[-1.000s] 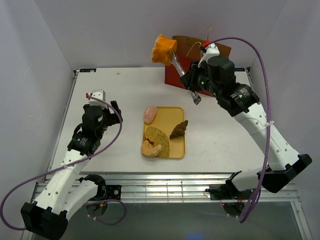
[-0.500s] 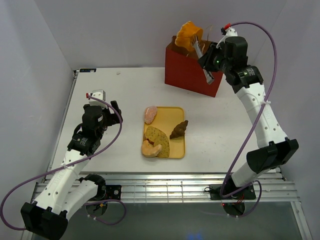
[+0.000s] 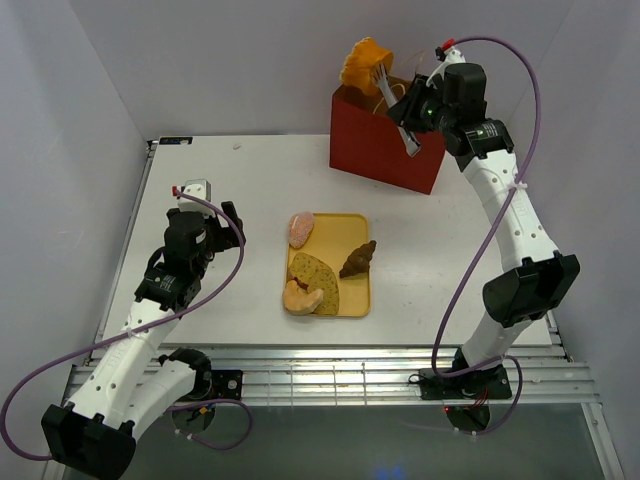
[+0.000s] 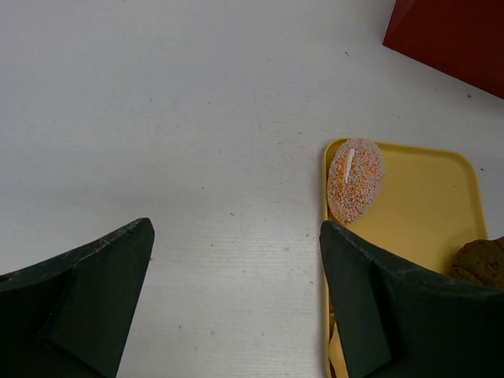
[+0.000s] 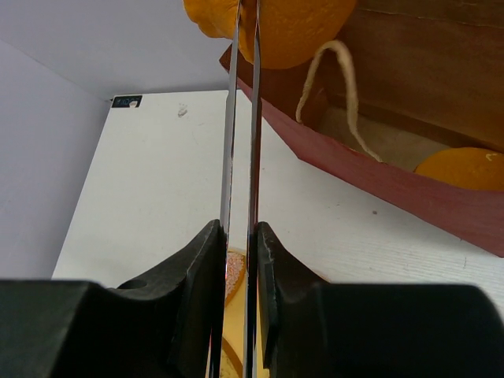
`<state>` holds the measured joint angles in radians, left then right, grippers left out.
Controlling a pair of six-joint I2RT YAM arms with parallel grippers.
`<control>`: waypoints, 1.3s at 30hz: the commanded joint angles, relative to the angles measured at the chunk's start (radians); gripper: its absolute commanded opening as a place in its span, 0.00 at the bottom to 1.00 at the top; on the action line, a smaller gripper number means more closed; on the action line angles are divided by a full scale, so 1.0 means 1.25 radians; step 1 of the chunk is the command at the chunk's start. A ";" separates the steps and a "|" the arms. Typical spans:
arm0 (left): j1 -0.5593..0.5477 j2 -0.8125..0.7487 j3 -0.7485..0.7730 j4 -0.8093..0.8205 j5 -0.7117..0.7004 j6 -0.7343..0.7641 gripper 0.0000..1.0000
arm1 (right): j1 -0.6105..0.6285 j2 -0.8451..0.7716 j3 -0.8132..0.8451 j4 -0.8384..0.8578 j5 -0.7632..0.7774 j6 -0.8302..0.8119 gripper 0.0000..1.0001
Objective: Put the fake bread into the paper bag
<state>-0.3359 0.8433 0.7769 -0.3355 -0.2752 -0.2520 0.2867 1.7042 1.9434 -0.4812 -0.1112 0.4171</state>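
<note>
Squeezing tongs (image 5: pixel 253 118) tight with the right gripper (image 5: pixel 238 236), pinching an orange bun (image 3: pixel 362 64) just above the red bag (image 3: pixel 380 150). Inside, another orange piece (image 5: pixel 465 169). On the tray (image 3: pixel 355 295): rolls (image 3: pixel 300 229), speckled slices (image 3: pixel 318 275), a croissant (image 3: pixel 359 258). Beside it, the left gripper (image 4: pixel 236 228), spread wide.

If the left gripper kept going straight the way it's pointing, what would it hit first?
Likely bare table: the left gripper aims beside the yellow tray and pinkish roll, though depth is unclear.
</note>
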 commanded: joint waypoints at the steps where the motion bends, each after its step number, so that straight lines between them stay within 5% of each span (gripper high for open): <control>1: -0.004 -0.005 0.007 0.012 0.012 0.000 0.97 | -0.015 0.000 0.025 0.076 -0.026 0.014 0.08; 10: -0.002 -0.006 0.009 0.012 0.021 -0.001 0.97 | -0.035 -0.055 -0.109 0.124 -0.036 0.014 0.08; 16: -0.004 -0.005 0.009 0.012 0.020 0.000 0.97 | -0.042 -0.048 -0.110 0.122 -0.066 0.015 0.40; 21: -0.004 -0.003 0.008 0.012 0.021 0.000 0.97 | -0.045 -0.045 -0.091 0.106 -0.074 0.012 0.46; 39: -0.004 -0.003 0.007 0.012 0.013 0.000 0.97 | -0.050 -0.090 -0.049 0.067 -0.169 -0.012 0.47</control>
<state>-0.3359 0.8433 0.7769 -0.3351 -0.2611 -0.2520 0.2283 1.6665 1.8740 -0.4206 -0.2592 0.4278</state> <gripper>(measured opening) 0.967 0.468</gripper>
